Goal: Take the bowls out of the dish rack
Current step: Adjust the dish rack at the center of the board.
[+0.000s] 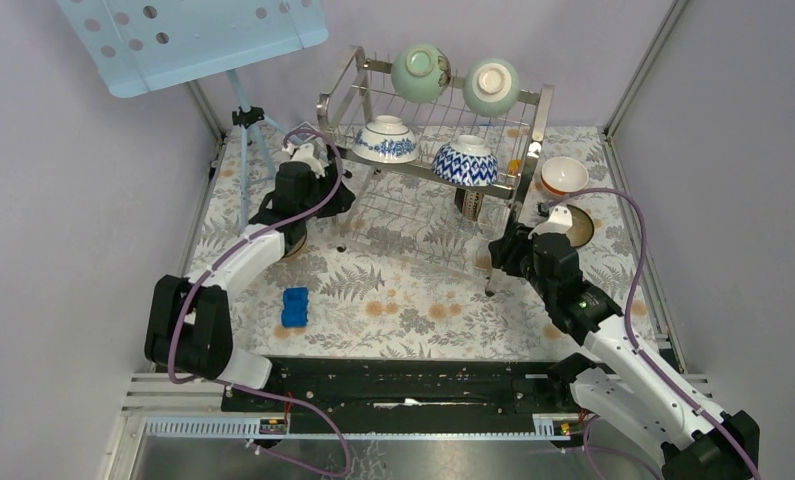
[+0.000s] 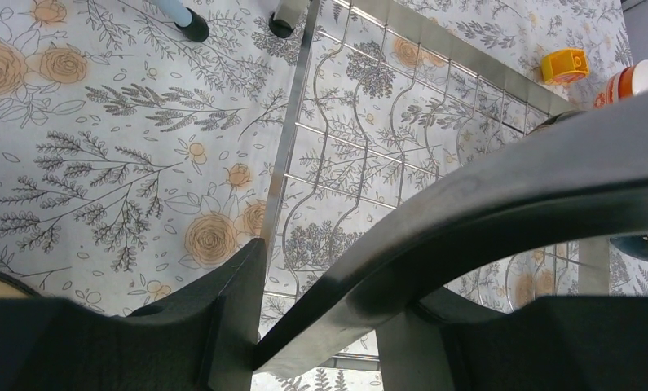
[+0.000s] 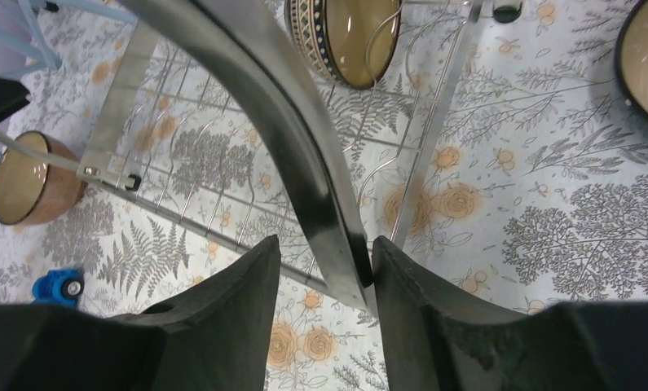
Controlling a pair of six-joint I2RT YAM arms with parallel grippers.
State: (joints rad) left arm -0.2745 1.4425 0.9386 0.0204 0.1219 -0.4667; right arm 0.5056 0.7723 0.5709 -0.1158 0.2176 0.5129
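The steel dish rack [image 1: 533, 130] stands at the back centre. Two pale green bowls [image 1: 420, 72] [image 1: 491, 87] sit on its top tier and two blue-and-white bowls [image 1: 385, 139] [image 1: 465, 162] in front of them. A dark patterned bowl [image 3: 349, 37] stands on edge in the bottom tier. My left gripper [image 1: 318, 162] [image 2: 337, 285] is shut on the rack's left side tube [image 2: 467, 204]. At the rack's front right tube [image 3: 304, 163], my right gripper [image 1: 501, 255] [image 3: 324, 244] is open; the tube rests against one finger.
On the table lie an orange-white bowl [image 1: 563, 176], a dark bowl [image 1: 576, 228] by the right arm, a brown bowl [image 3: 27, 179] near the left arm and a blue block [image 1: 294, 306]. A pale blue perforated stand [image 1: 188, 35] on a tripod [image 1: 248, 130] is back left.
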